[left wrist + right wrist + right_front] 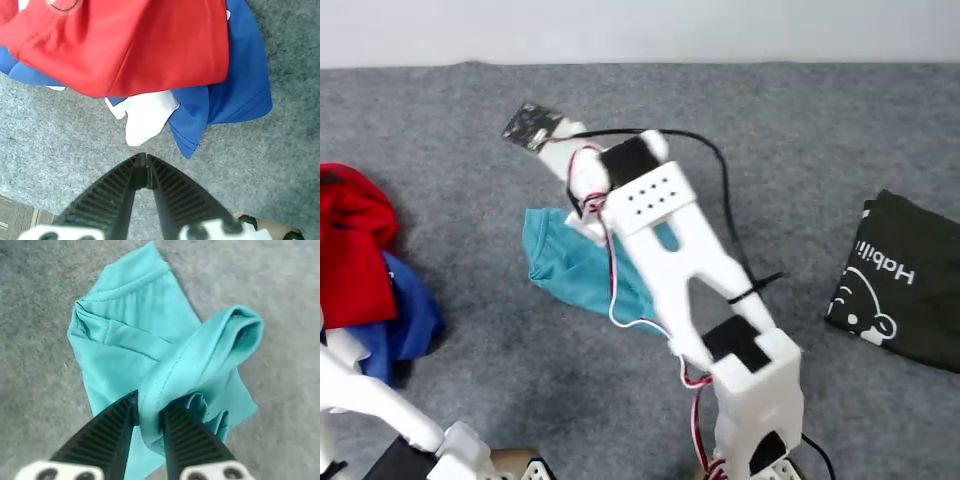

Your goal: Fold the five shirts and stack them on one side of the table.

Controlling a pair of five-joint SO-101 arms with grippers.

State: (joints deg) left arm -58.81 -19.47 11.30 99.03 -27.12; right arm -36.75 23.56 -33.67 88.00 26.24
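The teal shirt [125,335] is lying crumpled on the grey felt table [820,130]. The right gripper [149,401] is clamping a rolled fold of it between its two black fingers. That fold is standing up above the rest of the cloth, which is spreading out flat beyond the fingertips.

The left gripper [145,160] is pointing down at bare grey surface with its fingers pressed together and nothing between them. Just beyond its tips, a corner of the white shirt [147,115] is poking out from under the blue shirt [240,75]. The red shirt [130,45] is lying on top of both in one loose heap.

The black shirt [905,285] is resting well apart from the right gripper, on the side away from that heap.
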